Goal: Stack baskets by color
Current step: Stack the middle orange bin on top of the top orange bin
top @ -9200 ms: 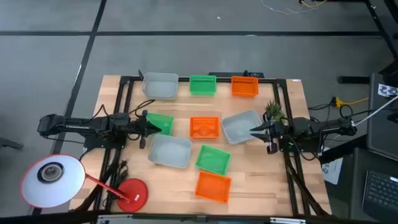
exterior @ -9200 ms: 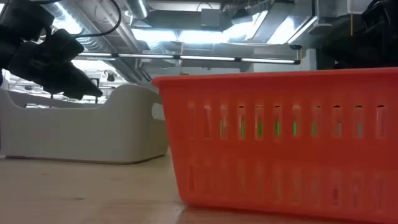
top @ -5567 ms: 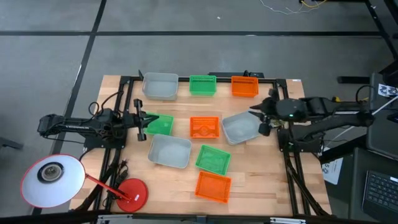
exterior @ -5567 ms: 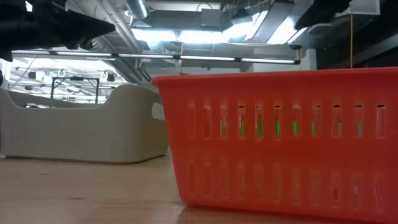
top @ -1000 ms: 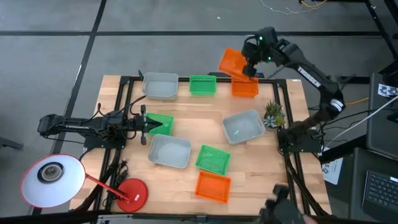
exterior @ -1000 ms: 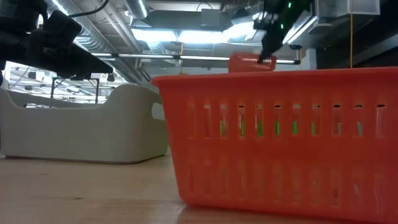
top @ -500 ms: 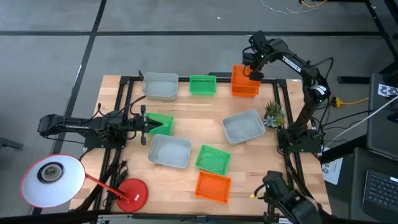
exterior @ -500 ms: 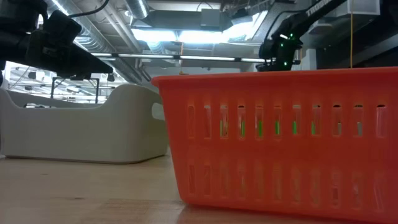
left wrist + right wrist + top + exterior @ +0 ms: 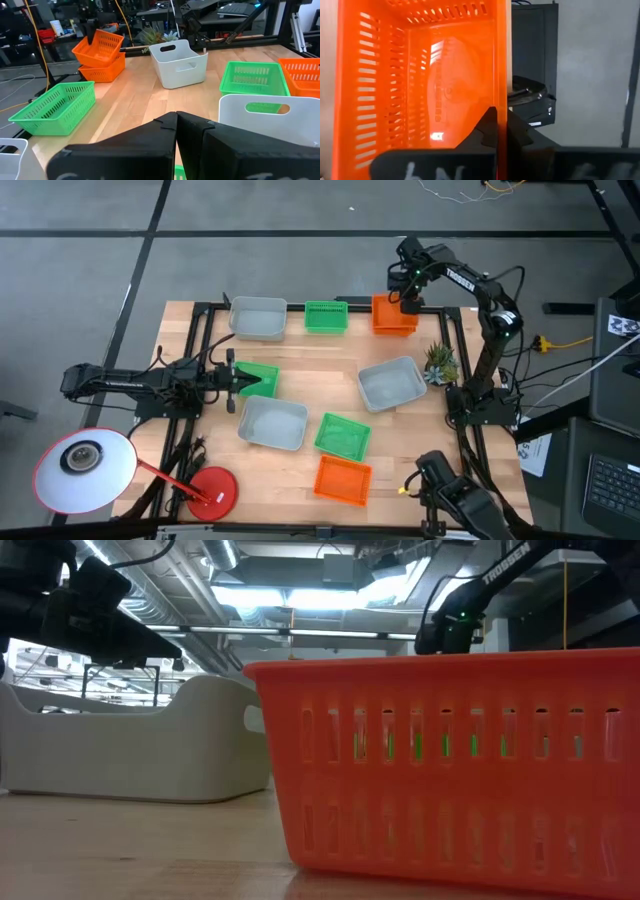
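Now the right gripper (image 9: 405, 302), fingers clamped on the upper orange basket's (image 9: 393, 308) wall at the counter's far right corner, should seat it squarely before letting go; left gripper (image 9: 232, 379) waits, fingers together.

Nine baskets are spread over the worktop. At the far edge a grey basket (image 9: 258, 318) and a green basket (image 9: 326, 316) are lined up beside two nested orange baskets (image 9: 394, 315). Two grey, two green and one orange basket (image 9: 343, 479) lie scattered nearer.
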Controlling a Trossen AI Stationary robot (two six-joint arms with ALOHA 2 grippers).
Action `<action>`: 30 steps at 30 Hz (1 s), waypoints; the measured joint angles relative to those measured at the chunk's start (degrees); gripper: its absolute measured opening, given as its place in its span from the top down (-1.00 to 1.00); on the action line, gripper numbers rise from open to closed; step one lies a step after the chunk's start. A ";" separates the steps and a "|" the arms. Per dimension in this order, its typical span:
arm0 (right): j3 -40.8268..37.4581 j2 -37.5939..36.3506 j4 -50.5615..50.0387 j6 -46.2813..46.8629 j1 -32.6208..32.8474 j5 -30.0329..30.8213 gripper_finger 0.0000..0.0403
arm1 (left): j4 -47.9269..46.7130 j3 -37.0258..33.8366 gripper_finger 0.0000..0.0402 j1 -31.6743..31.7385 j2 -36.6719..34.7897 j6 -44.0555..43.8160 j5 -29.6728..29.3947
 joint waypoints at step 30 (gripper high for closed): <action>0.00 1.21 1.64 4.07 -0.10 -5.15 0.45 | -1.27 0.00 1.00 0.00 0.01 -0.04 0.00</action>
